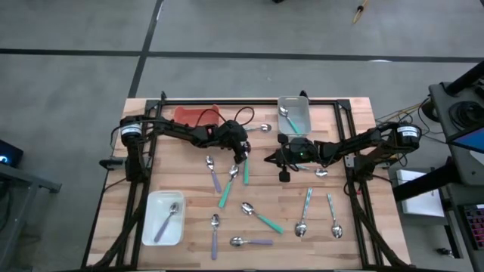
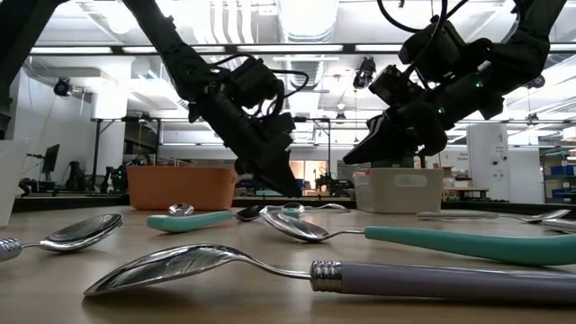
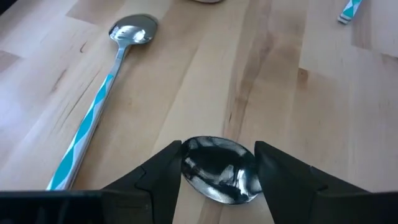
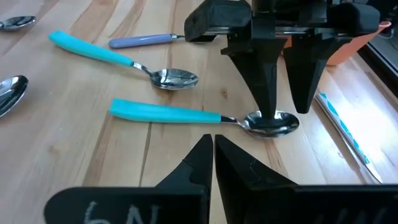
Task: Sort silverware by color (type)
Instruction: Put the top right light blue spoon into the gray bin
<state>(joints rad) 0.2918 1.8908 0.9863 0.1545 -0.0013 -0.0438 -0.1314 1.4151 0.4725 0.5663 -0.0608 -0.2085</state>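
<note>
My left gripper (image 3: 219,149) stands open near the table's middle (image 1: 243,156), pointing down at a slant. Its fingers stand on either side of the bowl (image 3: 221,169) of a teal-handled spoon (image 4: 168,113) that lies flat on the wood. My right gripper (image 4: 212,142) hangs shut and empty just right of it (image 1: 268,159), above the table. Another teal spoon (image 4: 106,55) and a lavender one (image 4: 143,41) lie beyond. A blue-and-white striped spoon (image 3: 93,118) lies beside the left gripper. My left gripper's two fingers (image 3: 163,174) flank the teal spoon's bowl (image 4: 273,123) from above at a slant. Whether they touch it I cannot tell. The spoon rests flat on the table.
An orange tray (image 1: 198,115) sits at the far edge. Beside it a grey tray (image 1: 305,121) holds a teal spoon. A white tray (image 1: 155,227) at the near left holds a lavender spoon. Several more spoons (image 1: 261,221) lie scattered over the near half of the table.
</note>
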